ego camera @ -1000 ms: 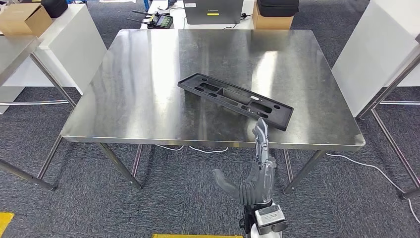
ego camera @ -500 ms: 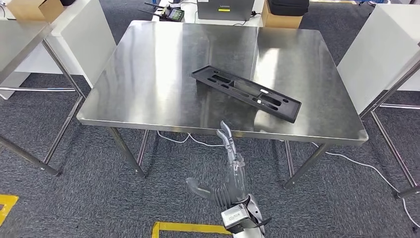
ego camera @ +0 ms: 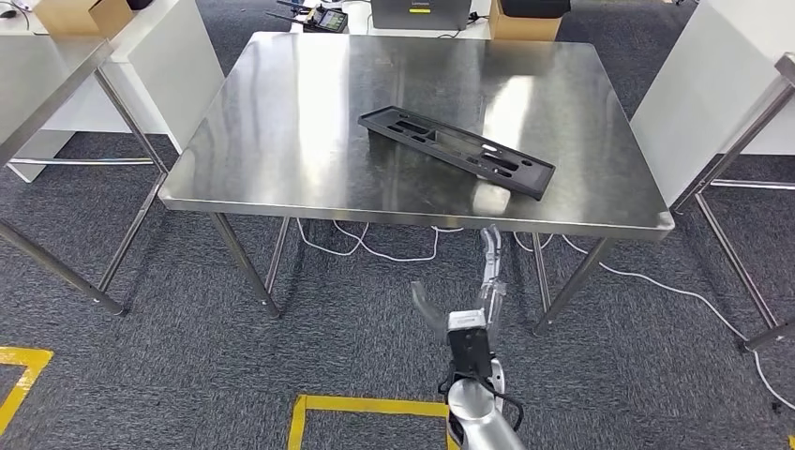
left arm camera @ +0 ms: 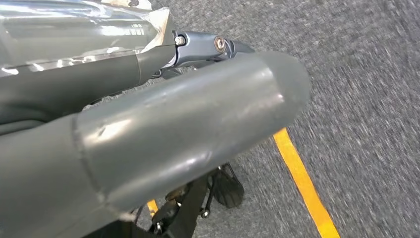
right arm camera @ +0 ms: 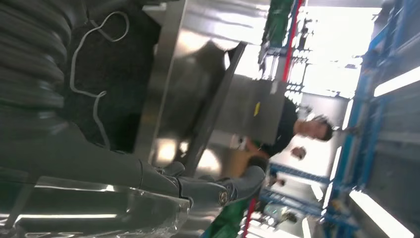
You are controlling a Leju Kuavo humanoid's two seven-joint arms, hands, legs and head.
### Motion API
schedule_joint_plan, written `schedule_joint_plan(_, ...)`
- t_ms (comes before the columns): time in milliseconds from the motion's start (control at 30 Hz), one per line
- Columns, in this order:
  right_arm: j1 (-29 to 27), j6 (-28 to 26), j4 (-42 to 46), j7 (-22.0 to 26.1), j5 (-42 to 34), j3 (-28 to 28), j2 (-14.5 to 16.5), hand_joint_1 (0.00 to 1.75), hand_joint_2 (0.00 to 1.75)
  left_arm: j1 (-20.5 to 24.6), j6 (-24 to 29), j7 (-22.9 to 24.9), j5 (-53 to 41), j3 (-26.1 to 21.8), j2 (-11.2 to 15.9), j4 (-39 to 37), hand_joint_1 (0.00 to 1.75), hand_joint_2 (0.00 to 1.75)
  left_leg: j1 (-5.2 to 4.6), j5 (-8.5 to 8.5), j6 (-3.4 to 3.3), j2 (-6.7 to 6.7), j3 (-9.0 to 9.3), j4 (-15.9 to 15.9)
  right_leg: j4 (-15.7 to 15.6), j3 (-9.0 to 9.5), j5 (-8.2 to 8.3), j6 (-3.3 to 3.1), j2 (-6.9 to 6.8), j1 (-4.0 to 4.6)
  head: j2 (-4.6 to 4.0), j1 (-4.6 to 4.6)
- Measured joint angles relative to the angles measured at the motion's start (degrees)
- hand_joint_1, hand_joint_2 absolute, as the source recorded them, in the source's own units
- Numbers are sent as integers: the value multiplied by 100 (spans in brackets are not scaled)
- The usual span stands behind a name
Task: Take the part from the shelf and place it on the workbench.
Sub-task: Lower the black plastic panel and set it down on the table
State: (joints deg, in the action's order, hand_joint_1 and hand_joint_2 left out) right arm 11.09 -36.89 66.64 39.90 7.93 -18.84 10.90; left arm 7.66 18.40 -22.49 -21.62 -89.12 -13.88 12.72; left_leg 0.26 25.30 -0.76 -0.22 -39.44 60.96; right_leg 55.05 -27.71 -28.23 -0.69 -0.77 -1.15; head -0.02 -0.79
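The long black plastic part [ego camera: 457, 150] lies flat and askew on the steel workbench [ego camera: 281, 141], near its front right. Nothing touches it. My right hand [ego camera: 473, 300] hangs below and in front of the bench's front edge, fingers stretched toward the table, thumb spread aside, holding nothing. The right wrist view looks past that hand [right arm camera: 148, 183] at the part [right arm camera: 213, 109] on the bench top [right arm camera: 163, 74]. In the left wrist view my left hand [left arm camera: 173, 124] hangs over the grey carpet with its fingers extended and nothing in it.
White cabinets stand at the left [ego camera: 159, 47] and right [ego camera: 712, 75] of the bench, and a second steel table [ego camera: 37, 84] at far left. Cables [ego camera: 375, 248] trail under the bench. Yellow floor tape [ego camera: 366, 408] lies near my feet. A person [right arm camera: 297, 129] stands beyond the bench.
The whole view has shifted, so the camera has moved and the bench looks farther off. My right hand has dropped from beside the part to below the bench edge. The part stays put.
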Motion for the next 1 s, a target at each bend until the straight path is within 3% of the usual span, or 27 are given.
schedule_joint_plan(67,22,-22,-138,-1,-99,203,28,0,175,1,-39,-7,19,-1,6,0,0,0,44,590,84,3,-137,693,7,-135,133,-30,-16,7,0,-19)
schedule_joint_plan(100,25,-55,-195,-1,-116,278,37,0,175,2,-59,-6,25,-1,10,0,0,0,68,700,122,4,-156,996,18,-211,198,-14,-22,7,0,-19)
schedule_joint_plan(133,22,-102,-242,-1,-116,349,41,0,175,3,-74,2,28,0,15,0,0,0,98,646,153,5,-104,1156,38,-293,258,13,-27,3,0,-21)
schedule_joint_plan(167,15,-154,-277,-1,-98,421,41,0,175,4,-87,15,33,1,22,0,0,0,129,485,180,7,34,1136,70,-391,307,41,-33,-6,0,-20)
schedule_joint_plan(200,9,-199,-305,-1,-59,497,41,0,175,4,-97,32,38,1,28,0,0,0,161,302,203,7,271,918,116,-485,348,75,-35,-20,0,-20)
schedule_joint_plan(267,14,-253,-369,-1,90,652,49,0,175,9,-102,66,51,0,36,-1,0,0,180,269,235,-7,819,200,214,-636,408,148,-36,-28,0,-27)
schedule_joint_plan(333,101,-227,-623,-56,212,820,84,0,175,16,-92,83,66,1,36,-2,0,0,140,440,187,-22,1075,-247,255,-701,477,246,-35,-9,0,-31)
schedule_joint_plan(400,296,-191,-1256,-237,224,1019,125,0,175,19,-50,92,92,1,33,-2,0,0,100,395,36,-9,1032,-317,237,-721,562,353,-33,7,0,-22)
schedule_joint_plan(433,399,-192,-1659,-326,208,1118,136,0,175,23,-21,97,104,1,28,-2,0,0,83,327,-52,3,978,-336,266,-757,535,378,-25,4,0,-24)
schedule_joint_plan(467,484,-205,-2051,-386,199,1212,142,0,175,27,3,102,115,1,23,-2,0,0,76,250,-139,13,907,-358,373,-830,414,365,-15,4,0,-8)
schedule_joint_plan(500,550,-217,-2408,-437,202,1290,144,0,175,28,20,107,120,1,19,-2,0,0,70,165,-210,21,814,-375,618,-933,179,324,-3,4,0,8)
schedule_joint_plan(567,668,-159,-3035,-785,259,1401,148,0,175,26,50,123,123,2,19,-2,0,0,42,19,-274,22,636,-373,1349,-1143,-362,241,18,3,0,41)
schedule_joint_plan(600,731,-83,-3344,-1166,301,1437,146,0,175,23,65,138,122,4,20,-2,0,0,30,-55,-280,25,549,-370,1699,-1188,-516,248,27,7,0,45)
schedule_joint_plan(667,780,181,-3893,-2227,365,1494,135,0,175,22,82,189,102,19,21,-2,0,0,8,-201,-277,26,386,-360,1901,-1022,-418,354,40,19,0,48)
schedule_joint_plan(700,748,347,-4111,-2775,394,1517,122,0,175,20,73,218,82,32,23,-2,0,0,-2,-269,-267,21,302,-356,1712,-796,-285,400,43,28,0,49)
schedule_joint_plan(733,686,521,-4302,-3311,438,1535,109,0,175,17,52,253,56,49,26,-2,0,0,-11,-334,-253,13,234,-352,1334,-480,-198,409,45,38,0,49)
schedule_joint_plan(800,519,818,-4612,-4223,589,1549,77,0,175,11,-13,310,-2,95,34,-2,0,0,-39,-445,-205,1,152,-344,446,115,-254,335,47,89,0,44)
schedule_joint_plan(833,423,927,-4744,-4592,694,1546,60,0,175,7,-46,337,-31,125,39,-1,0,0,-48,-499,-177,2,135,-348,149,276,-322,284,49,113,0,39)
schedule_joint_plan(867,316,1024,-4860,-4917,823,1526,40,0,175,2,-77,364,-58,155,46,-1,0,0,-53,-549,-144,3,128,-358,9,325,-355,242,52,139,0,34)
schedule_joint_plan(933,98,1281,-5070,-5509,1065,1438,-6,0,175,-17,-150,425,-123,217,72,0,0,0,-23,-534,-74,8,102,-335,-19,261,-285,133,42,82,0,26)
schedule_joint_plan(967,-7,1453,-5155,-5761,1138,1385,-32,0,131,-29,-189,458,-155,252,86,0,0,0,-1,-365,-37,8,62,-233,-24,220,-225,60,29,52,0,19)
schedule_joint_plan(1000,-104,1624,-5221,-5931,1171,1344,-56,0,87,-40,-230,486,-187,287,102,0,0,0,19,-86,0,7,5,-32,-30,164,-158,-1,14,19,0,10)
